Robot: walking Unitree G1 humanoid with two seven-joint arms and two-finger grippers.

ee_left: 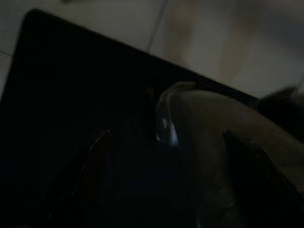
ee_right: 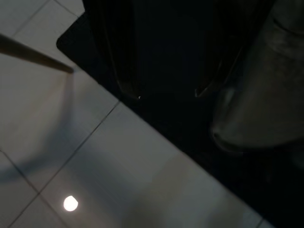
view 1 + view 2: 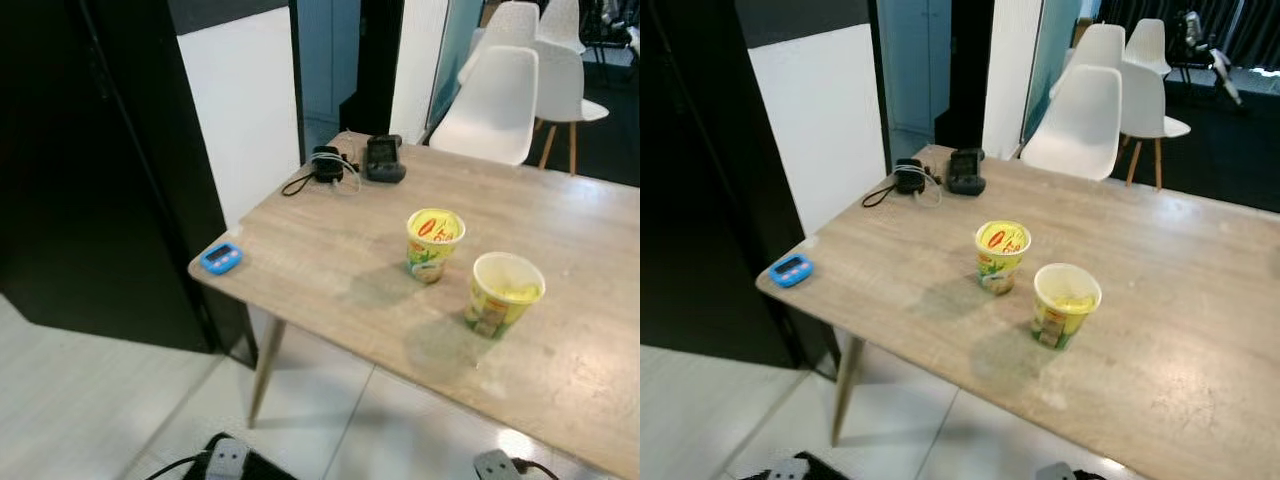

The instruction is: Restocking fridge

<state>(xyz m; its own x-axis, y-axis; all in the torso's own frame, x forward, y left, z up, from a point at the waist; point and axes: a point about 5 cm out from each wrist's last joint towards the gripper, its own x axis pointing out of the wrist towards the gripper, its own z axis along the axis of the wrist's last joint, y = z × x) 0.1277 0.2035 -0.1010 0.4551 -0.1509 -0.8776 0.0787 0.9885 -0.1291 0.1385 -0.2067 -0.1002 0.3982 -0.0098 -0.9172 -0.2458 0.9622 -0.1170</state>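
Observation:
Two yellow cups stand on the wooden table (image 3: pixel 330 270). The farther-left cup (image 3: pixel 435 243) has a yellow lid with red print. The other cup (image 3: pixel 505 292) stands just to its right, closer to the front edge, with a pale yellow top. Both arms are moving, low over the floor. In the dark left wrist view, my left gripper (image 1: pixel 171 156) is open, its two black fingers spread with nothing held between them. My right gripper (image 2: pixel 166 90) also looks open above a black mat and pale tiles.
A blue timer (image 3: pixel 221 257) lies at the table's left corner. Black devices with a cable (image 3: pixel 350 163) sit at the far edge. A tall black unit (image 3: pixel 90 170) stands to the left. White chairs (image 3: pixel 500 100) stand behind the table. The floor is pale tile.

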